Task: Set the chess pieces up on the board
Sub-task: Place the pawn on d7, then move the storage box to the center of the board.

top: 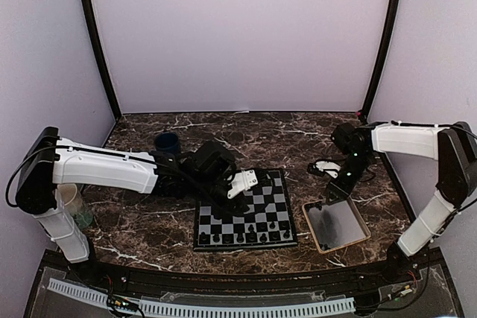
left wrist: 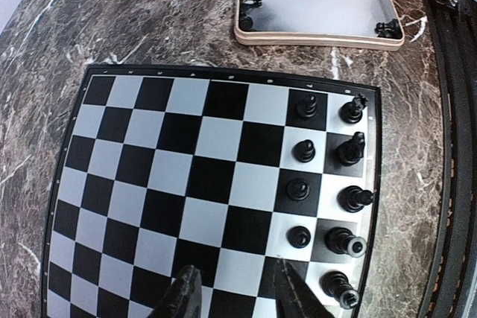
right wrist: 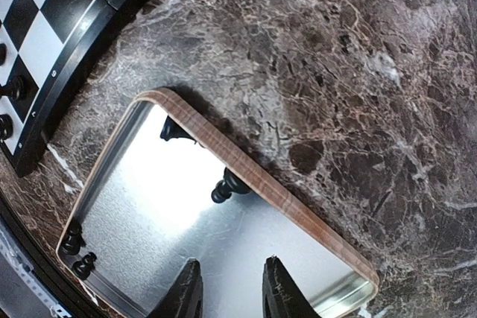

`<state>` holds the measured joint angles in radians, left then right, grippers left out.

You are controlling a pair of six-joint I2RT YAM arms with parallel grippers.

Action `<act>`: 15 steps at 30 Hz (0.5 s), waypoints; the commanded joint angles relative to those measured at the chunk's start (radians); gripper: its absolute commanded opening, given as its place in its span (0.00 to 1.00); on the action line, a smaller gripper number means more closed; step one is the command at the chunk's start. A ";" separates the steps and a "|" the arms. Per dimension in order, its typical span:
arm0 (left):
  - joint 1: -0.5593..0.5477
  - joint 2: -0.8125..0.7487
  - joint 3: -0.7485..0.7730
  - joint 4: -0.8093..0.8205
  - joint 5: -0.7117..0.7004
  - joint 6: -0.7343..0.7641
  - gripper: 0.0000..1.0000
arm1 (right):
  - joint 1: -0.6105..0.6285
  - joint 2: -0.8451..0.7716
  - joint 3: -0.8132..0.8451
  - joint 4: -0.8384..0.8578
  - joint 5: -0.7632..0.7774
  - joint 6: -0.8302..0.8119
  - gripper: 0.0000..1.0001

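The board [top: 277,200] of black and pale grey squares lies at the table's middle. In the left wrist view [left wrist: 186,154] several small dark chess pieces [left wrist: 299,237] stand in its two columns at the right edge. My left gripper [left wrist: 238,297] is open and empty, low over the board beside those pieces; it also shows in the top view [top: 237,205]. My right gripper [right wrist: 231,294] is open and empty above the tray, also seen from the top [top: 333,197]. Several more pieces [right wrist: 227,186] lie in the tray, along its rim and in its corners.
The tan-rimmed metal tray [right wrist: 276,196] [top: 310,229] sits right of the board, and at the top of the left wrist view [left wrist: 320,39]. A dark blue cup [top: 167,142] stands behind the left arm. A clear cup [top: 71,202] stands at the far left.
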<state>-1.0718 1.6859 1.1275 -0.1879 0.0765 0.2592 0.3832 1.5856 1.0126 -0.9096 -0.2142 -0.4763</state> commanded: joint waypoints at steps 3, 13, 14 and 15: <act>-0.004 -0.041 -0.022 0.048 -0.078 -0.017 0.36 | 0.006 0.062 -0.005 0.065 -0.081 0.018 0.31; -0.005 -0.019 -0.019 0.057 -0.093 -0.016 0.36 | 0.042 0.161 0.022 0.162 -0.040 0.063 0.32; -0.005 -0.017 -0.018 0.057 -0.093 -0.014 0.36 | 0.045 0.167 0.024 0.174 -0.022 0.070 0.32; -0.005 -0.015 -0.018 0.057 -0.095 -0.014 0.36 | 0.048 0.175 0.027 0.188 -0.001 0.077 0.32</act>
<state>-1.0718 1.6859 1.1210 -0.1459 -0.0051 0.2504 0.4149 1.7279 1.0191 -0.8112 -0.2703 -0.4358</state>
